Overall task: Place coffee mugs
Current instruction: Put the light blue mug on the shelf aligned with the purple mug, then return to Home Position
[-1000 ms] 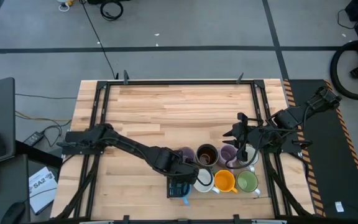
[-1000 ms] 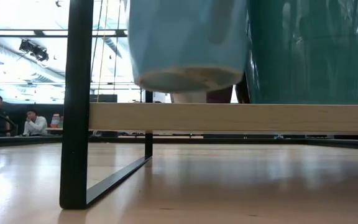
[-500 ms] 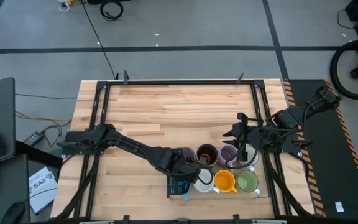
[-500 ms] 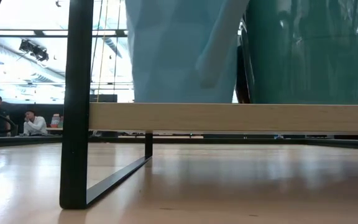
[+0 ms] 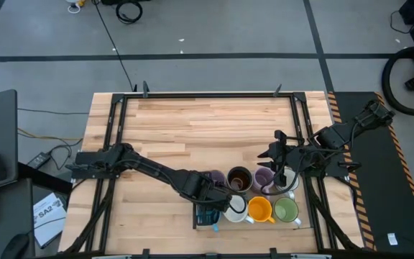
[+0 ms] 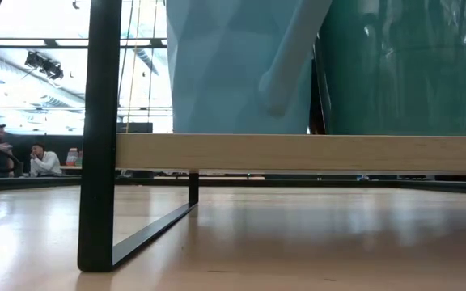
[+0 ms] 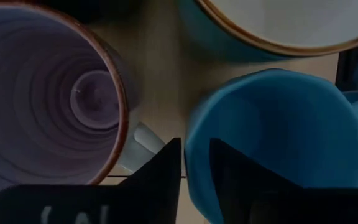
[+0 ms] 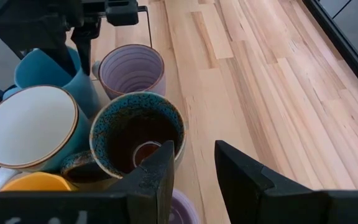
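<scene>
The bright blue mug stands at the near left of the mug cluster, its base on the wooden board beside a teal mug. My left gripper points down over it. One finger is outside its rim and one inside, with slim gaps showing, so it is open. Next to the blue mug stand a purple mug, a dark teal mug with a brown inside, an orange mug and a green one. My right gripper hovers open above the cluster's right side.
The mugs are packed close together near the table's front edge. A second purple mug sits below my right gripper. Black frame rails run along the table's sides. Bare wood lies toward the far edge. People sit in the room behind.
The bright blue mug has come down. A second ago its base hung clear above the wooden board, and now it stands on the board. Its handle has swung further into the low view.
</scene>
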